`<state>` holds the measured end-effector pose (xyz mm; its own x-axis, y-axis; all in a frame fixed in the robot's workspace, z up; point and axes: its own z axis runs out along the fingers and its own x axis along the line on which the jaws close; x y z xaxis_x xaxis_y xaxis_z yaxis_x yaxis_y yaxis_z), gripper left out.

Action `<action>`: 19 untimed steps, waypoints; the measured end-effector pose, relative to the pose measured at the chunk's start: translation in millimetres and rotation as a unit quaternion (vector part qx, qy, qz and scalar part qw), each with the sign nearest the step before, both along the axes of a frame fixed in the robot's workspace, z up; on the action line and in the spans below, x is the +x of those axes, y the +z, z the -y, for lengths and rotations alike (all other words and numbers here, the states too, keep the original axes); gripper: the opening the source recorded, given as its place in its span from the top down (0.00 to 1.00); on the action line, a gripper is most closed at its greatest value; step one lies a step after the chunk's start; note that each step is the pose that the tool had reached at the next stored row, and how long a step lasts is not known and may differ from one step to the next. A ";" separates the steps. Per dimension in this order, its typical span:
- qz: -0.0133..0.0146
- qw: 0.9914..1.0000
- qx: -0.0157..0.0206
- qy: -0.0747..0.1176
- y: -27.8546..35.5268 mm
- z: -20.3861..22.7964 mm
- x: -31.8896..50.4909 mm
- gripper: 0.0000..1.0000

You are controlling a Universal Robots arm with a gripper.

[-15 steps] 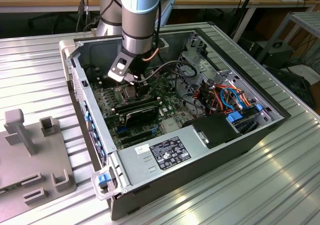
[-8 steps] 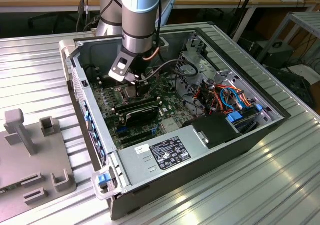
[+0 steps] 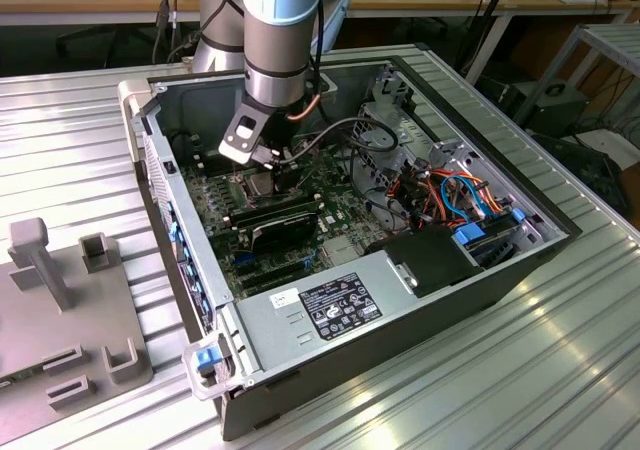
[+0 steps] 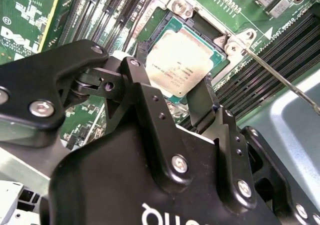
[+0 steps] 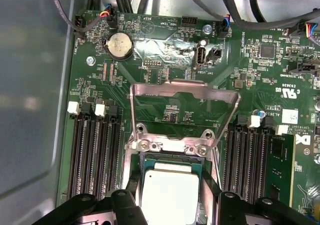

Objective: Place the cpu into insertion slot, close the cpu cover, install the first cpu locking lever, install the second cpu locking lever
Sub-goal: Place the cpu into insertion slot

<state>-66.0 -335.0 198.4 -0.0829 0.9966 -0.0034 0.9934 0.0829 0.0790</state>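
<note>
A ribbed grey metal tabletop (image 3: 80, 130) carries an open dark desktop computer case (image 3: 400, 355). The grey and light-blue robot arm (image 3: 280, 40) reaches down into this case from above. On the floor of the case lies the green motherboard (image 5: 165, 65), and the black pincer (image 5: 171, 182) hangs low over its middle.

The cpu cover (image 5: 170, 86), a thin square silver metal frame with a large window, stands raised. It is hinged at the side of the socket that is away from the pincer, so nothing covers the socket.

The insertion slot (image 4: 200, 24), a square socket with dark inside and silver rim, lies between two groups of long black memory slots (image 5: 95, 155).

The cpu (image 4: 177, 62), a small flat square chip with a dull silver-beige top, lies flat inside this slot, directly under the pincer. The pincer stands across it, one side at each of two opposite edges. As I judge, it is closed on the chip, grasping it.

A thin silver wire lever (image 4: 280, 80) runs away from one corner of the socket, not locked down.
</note>
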 end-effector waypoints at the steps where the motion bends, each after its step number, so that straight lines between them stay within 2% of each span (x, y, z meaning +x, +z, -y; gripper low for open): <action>1: 0.000 1.000 0.000 0.001 0.0 0.0 0.0 0.43; 17: 0.000 1.000 0.000 -0.002 -1.1 0.0 1.5 0.43; 18: 0.000 1.000 0.000 -0.003 -1.1 0.0 1.5 0.42; 19: 0.000 1.000 0.000 -0.003 -1.3 -0.1 1.6 0.36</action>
<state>-64.4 -334.8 197.2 -0.0768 0.9970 -0.0036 0.9939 0.0768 0.0793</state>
